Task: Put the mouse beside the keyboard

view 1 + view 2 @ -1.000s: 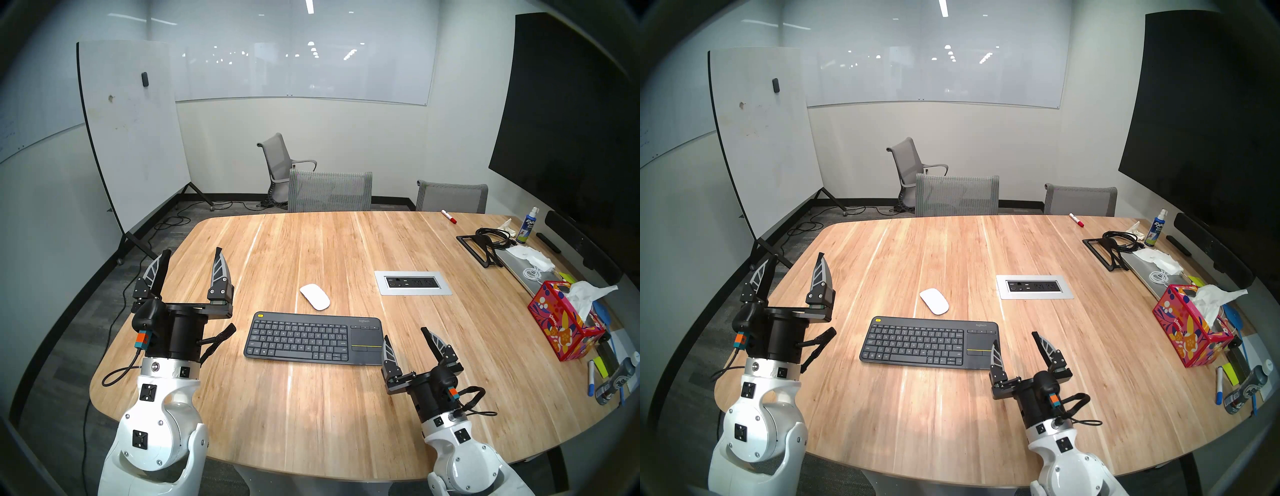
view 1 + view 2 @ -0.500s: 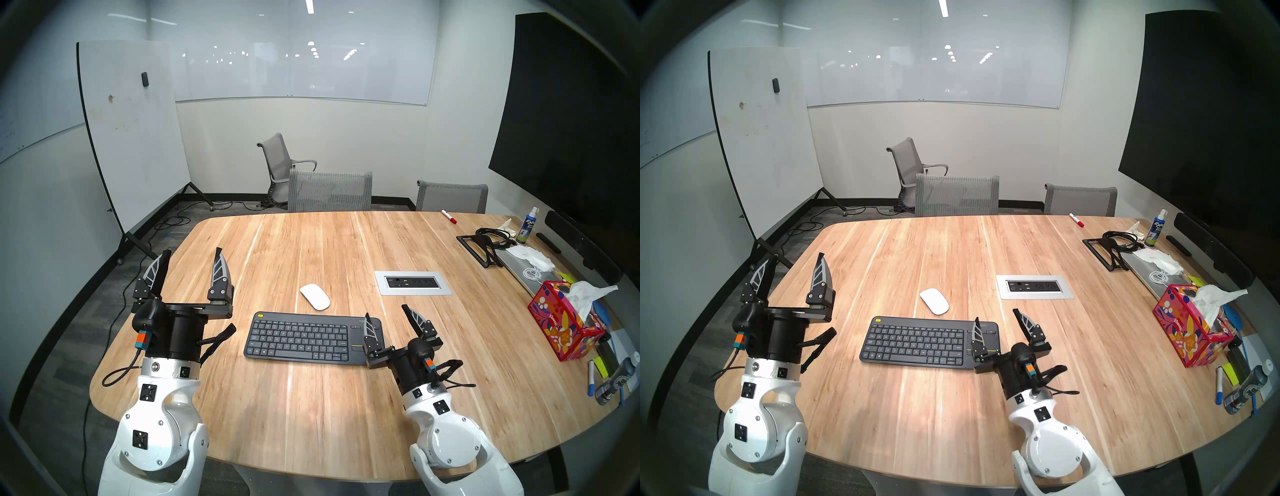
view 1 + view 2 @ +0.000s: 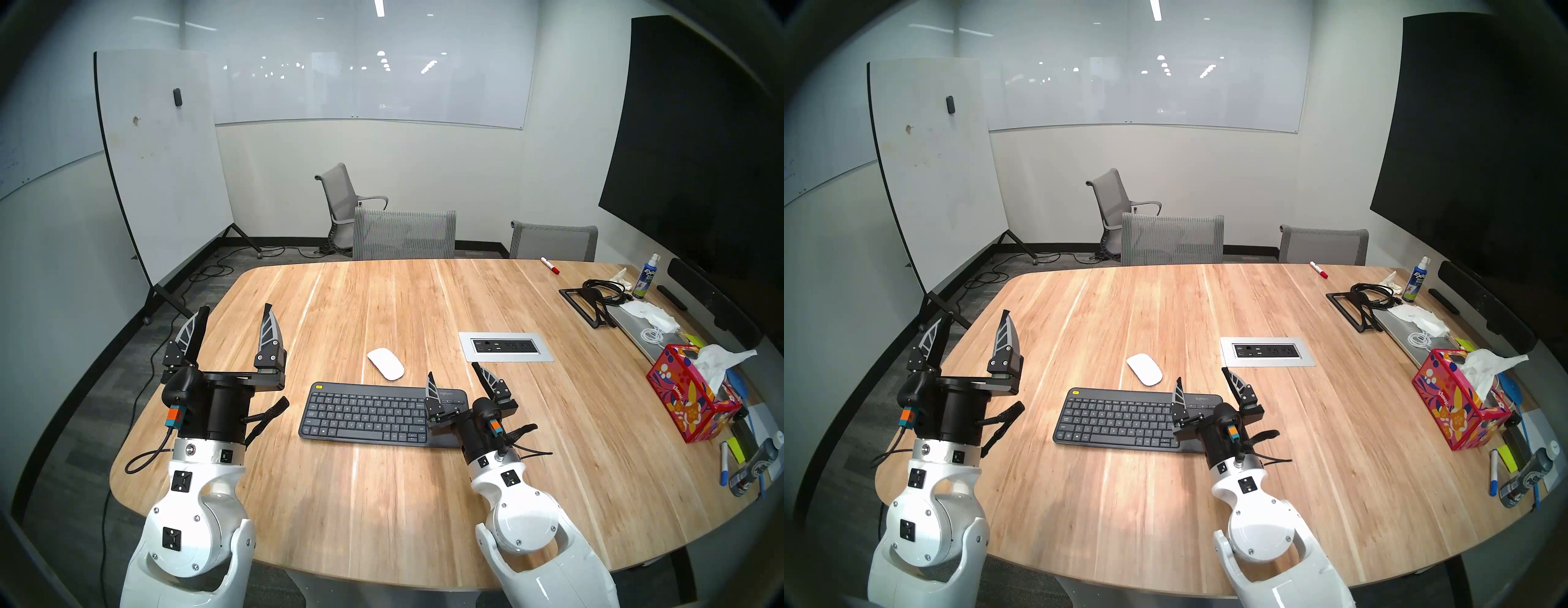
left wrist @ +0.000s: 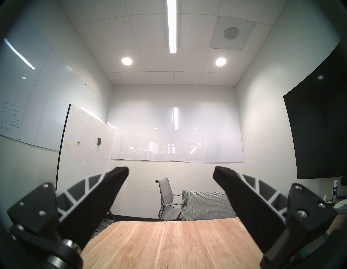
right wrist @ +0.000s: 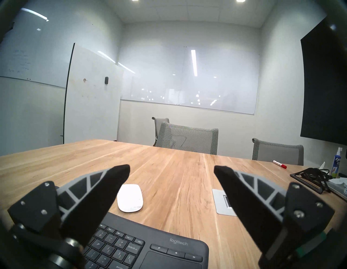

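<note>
The white oval mouse (image 3: 385, 364) (image 3: 1144, 369) (image 5: 130, 198) lies on the wooden table (image 3: 382, 297) just beyond the far edge of the dark grey keyboard (image 3: 369, 414) (image 3: 1123, 420) (image 5: 142, 249). My right gripper (image 3: 453, 368) (image 3: 1202, 373) (image 5: 171, 169) hovers open and empty above the keyboard's touchpad end, to the right of and short of the mouse. My left gripper (image 3: 236, 306) (image 3: 975, 313) (image 4: 170, 170) stands open and empty above the table's left edge, well left of the keyboard.
A silver power outlet panel (image 3: 505, 347) is set into the table right of the mouse. A colourful tissue box (image 3: 691, 392), markers, a spray bottle (image 3: 645, 276), cables and a laptop crowd the right edge. Grey chairs (image 3: 405, 234) stand behind the table.
My right arm has moved forward and to the left, from right of the keyboard to above its touchpad end, staying open. The left arm, mouse and keyboard have not moved.
</note>
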### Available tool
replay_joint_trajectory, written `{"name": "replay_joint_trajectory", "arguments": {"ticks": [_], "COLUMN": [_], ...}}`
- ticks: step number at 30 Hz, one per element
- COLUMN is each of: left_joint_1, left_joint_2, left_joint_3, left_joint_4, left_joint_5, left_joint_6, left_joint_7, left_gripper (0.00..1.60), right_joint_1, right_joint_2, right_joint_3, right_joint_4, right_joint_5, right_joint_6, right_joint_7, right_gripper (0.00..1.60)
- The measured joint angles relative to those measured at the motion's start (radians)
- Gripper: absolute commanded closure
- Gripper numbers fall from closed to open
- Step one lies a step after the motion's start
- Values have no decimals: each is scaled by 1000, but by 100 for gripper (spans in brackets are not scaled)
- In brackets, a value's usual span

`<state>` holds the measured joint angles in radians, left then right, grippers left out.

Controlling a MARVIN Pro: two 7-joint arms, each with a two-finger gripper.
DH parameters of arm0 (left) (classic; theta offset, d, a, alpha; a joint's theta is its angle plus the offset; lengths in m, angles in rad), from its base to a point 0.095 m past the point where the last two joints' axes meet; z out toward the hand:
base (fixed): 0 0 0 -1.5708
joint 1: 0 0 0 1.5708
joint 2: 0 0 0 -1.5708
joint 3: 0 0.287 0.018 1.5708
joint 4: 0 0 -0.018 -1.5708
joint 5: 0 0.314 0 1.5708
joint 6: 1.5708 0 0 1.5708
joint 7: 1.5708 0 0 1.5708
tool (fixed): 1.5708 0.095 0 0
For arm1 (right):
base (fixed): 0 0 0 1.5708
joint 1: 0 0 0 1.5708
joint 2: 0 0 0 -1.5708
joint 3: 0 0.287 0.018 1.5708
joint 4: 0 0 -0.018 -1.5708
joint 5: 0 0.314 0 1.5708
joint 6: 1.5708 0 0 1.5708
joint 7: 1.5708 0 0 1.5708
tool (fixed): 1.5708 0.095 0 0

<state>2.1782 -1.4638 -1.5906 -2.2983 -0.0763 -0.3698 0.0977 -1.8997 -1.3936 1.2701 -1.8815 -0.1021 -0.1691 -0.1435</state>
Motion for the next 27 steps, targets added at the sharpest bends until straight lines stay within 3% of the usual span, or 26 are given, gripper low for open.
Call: {"name": "replay_joint_trajectory", "arguments": {"ticks": [27], "left_joint_1": [0], "left_joint_2": [0], "left_joint_3": [0], "left_joint_4": [0], "left_joint_5": [0], "left_joint_6": [0], "left_joint_7": [0], "left_gripper": [0], "right_joint_1": [109], "right_joint_2": [-50], "right_joint_3": [-21], "right_joint_4": [76], "right_joint_5": [-42], "right_joint_6": [36], "right_joint_7": [-42], "right_gripper": [0]}}
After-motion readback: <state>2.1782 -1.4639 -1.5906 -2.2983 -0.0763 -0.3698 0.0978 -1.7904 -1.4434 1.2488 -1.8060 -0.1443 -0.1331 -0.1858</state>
